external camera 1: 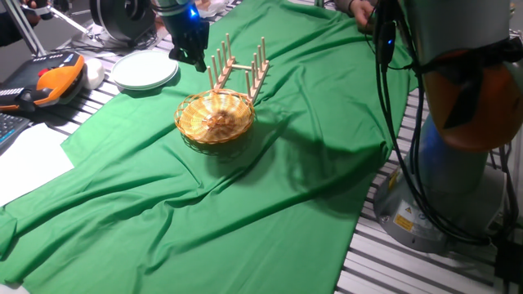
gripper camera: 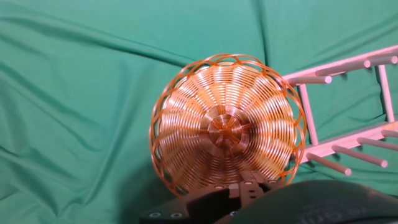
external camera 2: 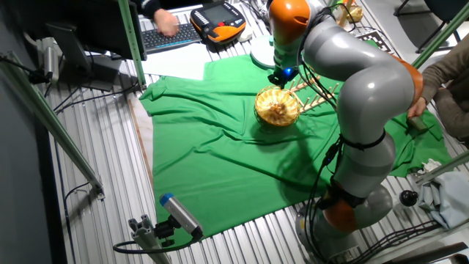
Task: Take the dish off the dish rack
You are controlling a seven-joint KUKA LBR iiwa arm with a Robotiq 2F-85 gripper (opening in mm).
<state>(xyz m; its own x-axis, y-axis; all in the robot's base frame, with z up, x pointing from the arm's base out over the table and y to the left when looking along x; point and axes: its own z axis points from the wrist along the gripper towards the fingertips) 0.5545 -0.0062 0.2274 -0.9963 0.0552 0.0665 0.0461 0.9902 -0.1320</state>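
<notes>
White plates [external camera 1: 144, 70] beside dish rack [external camera 1: 238, 67]

The dish [external camera 1: 215, 119] sits on the green cloth [external camera 1: 245, 204] mid-table, touching the rack [external camera 1: 239, 67] behind it. Toward the near edge the cloth lies open; stacked plates [external camera 1: 144, 70] crowd the far left corner beside the gripper [external camera 1: 189, 55].

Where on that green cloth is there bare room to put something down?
The wide stretch of green cloth in front of the wicker dish is bare to the near edge. So is the patch right of the dish rack. It is crowded behind: rack, white plates and the arm's gripper sit close.
</notes>
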